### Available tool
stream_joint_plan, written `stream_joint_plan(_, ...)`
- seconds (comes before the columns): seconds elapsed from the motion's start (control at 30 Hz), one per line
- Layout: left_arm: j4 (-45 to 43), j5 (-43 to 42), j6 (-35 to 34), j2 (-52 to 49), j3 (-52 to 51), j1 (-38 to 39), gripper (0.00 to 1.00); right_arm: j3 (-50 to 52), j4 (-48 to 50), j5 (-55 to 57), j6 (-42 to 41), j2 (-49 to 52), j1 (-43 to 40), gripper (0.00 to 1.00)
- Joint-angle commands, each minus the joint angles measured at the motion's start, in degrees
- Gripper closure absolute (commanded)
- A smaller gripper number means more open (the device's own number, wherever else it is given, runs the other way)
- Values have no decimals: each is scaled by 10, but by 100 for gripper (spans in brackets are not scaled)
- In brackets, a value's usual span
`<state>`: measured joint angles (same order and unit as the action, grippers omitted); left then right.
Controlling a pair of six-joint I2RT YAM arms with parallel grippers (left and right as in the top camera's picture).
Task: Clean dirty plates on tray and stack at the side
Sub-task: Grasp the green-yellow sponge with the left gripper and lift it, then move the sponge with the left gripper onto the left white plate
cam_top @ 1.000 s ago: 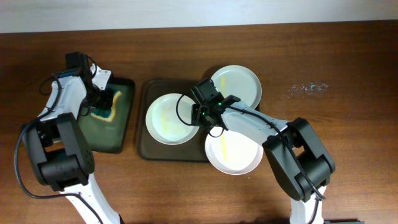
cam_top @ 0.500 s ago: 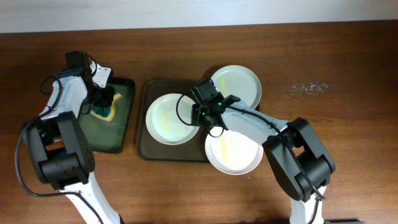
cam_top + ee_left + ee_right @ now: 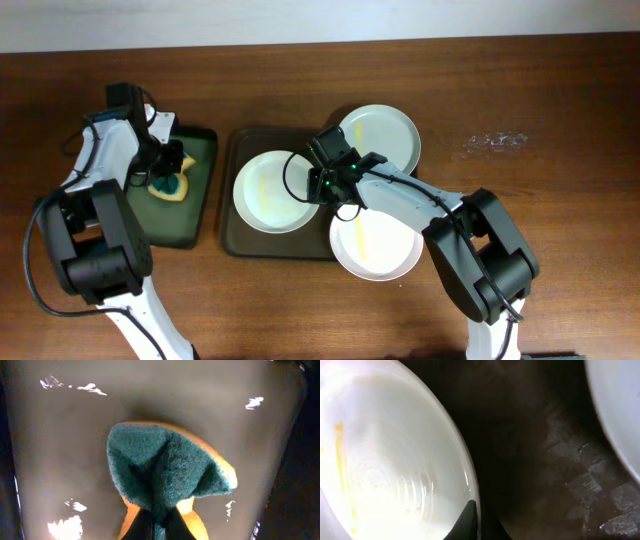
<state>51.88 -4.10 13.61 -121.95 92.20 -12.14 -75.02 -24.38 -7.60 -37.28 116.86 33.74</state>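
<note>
Three white plates lie around the dark brown tray (image 3: 234,222). The left plate (image 3: 266,194) has a yellow smear and lies in the tray. My right gripper (image 3: 318,187) is shut on its right rim, one finger inside and one outside (image 3: 476,512). The back plate (image 3: 385,134) and the front plate (image 3: 375,246), which has a yellow streak, overhang the tray's right side. My left gripper (image 3: 166,163) is shut on a green and yellow sponge (image 3: 167,472), folded between the fingers, over the smaller dark green tray (image 3: 190,215).
The small green tray stands left of the brown tray, close to it. Bare wooden table (image 3: 540,200) lies to the right, with a pale scuffed patch (image 3: 495,141) at the back right.
My left gripper has drawn the sponge slightly forward and left over the green tray, and the sponge has bunched up. The right arm and the plates have not moved.
</note>
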Motion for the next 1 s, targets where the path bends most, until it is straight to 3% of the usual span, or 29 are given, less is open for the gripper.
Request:
stream_joint_plan(0.0, 84, -11, -28, -8, 91, -5, 100, 3, -12, -57, 6, 25, -11, 96)
stream_joint_plan(0.13, 206, -83, -28, -6, 195, -5, 100, 3, -18, -139, 35, 25, -54, 96)
stream_joint_plan(0.2, 241, -146, -28, -5, 202, 1, 100, 3, -21, -162, 54, 25, -68, 96)
stream_joint_plan(0.3, 264, -176, -28, -5, 201, 29, 100, 3, -25, -162, 53, 25, -67, 96)
stream_joint_plan(0.4, 248, -171, -49, -5, 191, 88, 100, 3, -24, -158, 33, 25, -67, 96)
stream_joint_plan(0.73, 205, -3, -251, -5, 123, 226, 100, 3, -36, -112, 1, 25, -67, 96)
stream_joint_plan(0.8, 160, 11, -288, -5, 67, 243, 100, 3, -38, -112, 1, 25, -67, 96)
stream_joint_plan(0.97, 11, 28, -300, -5, -43, 278, 100, 3, -37, -112, 1, 25, -67, 96)
